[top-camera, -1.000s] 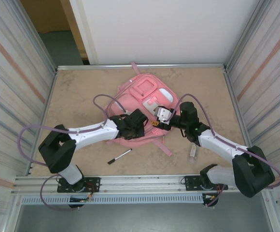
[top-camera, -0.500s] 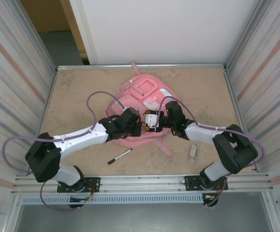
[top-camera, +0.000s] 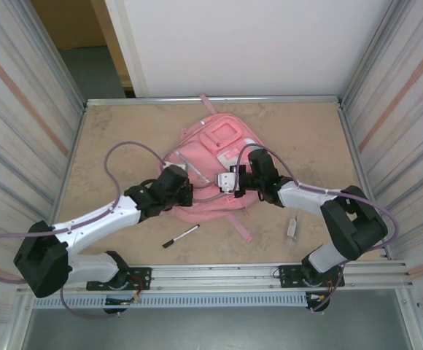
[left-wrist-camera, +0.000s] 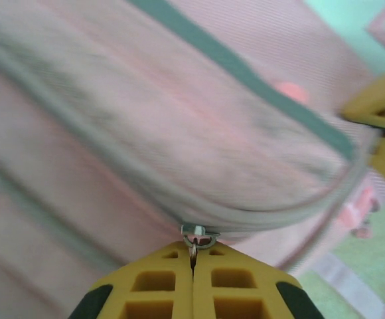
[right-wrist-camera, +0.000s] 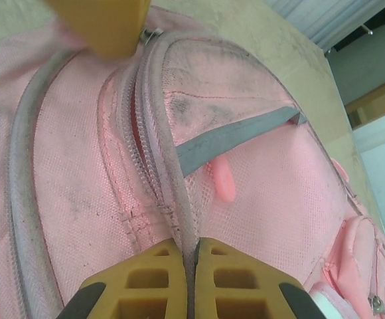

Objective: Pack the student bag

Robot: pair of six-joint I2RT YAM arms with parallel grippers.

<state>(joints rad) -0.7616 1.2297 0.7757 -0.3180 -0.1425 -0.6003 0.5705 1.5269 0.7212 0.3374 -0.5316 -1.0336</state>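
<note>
White and black, the left arm [top-camera: 102, 219] reaches from the near left corner across a tan table [top-camera: 109, 138]. The yellow fingers of the left gripper [left-wrist-camera: 192, 258] are pressed together, pinching a small metal zipper pull [left-wrist-camera: 195, 234] at the near left edge of the student bag [top-camera: 210, 149]. The pink bag lies flat mid-table, front pockets up. A black pen [top-camera: 180, 235] lies just in front of it. On the bag's near right side, the right gripper [right-wrist-camera: 188, 247] is pinched tight on the raised zip seam. Further right, a small clear object [top-camera: 292, 227] rests on the table.
</note>
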